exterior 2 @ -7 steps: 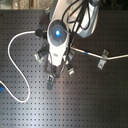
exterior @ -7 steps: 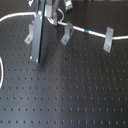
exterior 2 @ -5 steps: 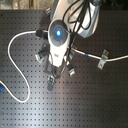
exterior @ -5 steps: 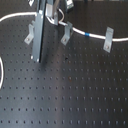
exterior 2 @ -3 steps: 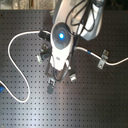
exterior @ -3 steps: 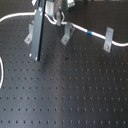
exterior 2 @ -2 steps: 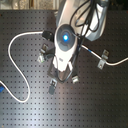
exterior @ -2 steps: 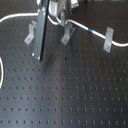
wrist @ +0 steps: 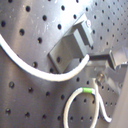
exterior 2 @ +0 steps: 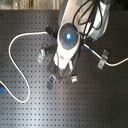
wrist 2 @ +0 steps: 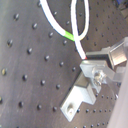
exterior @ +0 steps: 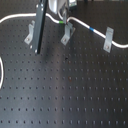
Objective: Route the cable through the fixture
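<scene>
You hold the gripper (wrist 2: 90,62) clamped on the cable (wrist 2: 62,30) at the middle clip (exterior: 66,34); next, seat it into that clip's slot.

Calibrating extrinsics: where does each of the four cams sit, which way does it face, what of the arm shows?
First exterior view: low, oblique across the board; sees three clips and the cable; arm at top.
Second exterior view: overhead, facing down; arm hides the board's centre.
First wrist view: on the gripper, close on a clip; fingertip shows.
Second wrist view: same clip from the other side.
Shared: both wrist views show the green band.
</scene>
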You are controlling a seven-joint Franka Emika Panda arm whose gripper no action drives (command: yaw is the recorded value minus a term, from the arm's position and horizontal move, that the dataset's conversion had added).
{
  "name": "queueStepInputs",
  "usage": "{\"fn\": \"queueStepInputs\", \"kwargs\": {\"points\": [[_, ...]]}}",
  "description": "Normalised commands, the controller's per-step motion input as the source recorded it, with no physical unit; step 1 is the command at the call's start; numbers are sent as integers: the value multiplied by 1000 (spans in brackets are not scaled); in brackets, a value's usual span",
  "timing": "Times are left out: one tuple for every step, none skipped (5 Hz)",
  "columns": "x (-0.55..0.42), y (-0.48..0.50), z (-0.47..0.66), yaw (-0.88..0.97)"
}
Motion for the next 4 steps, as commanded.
{"fn": "queueStepInputs", "kwargs": {"points": [[-90, -341, -325, 283], [-4, -96, -323, 654], [27, 34, -130, 981], [36, 34, -83, 981]]}}
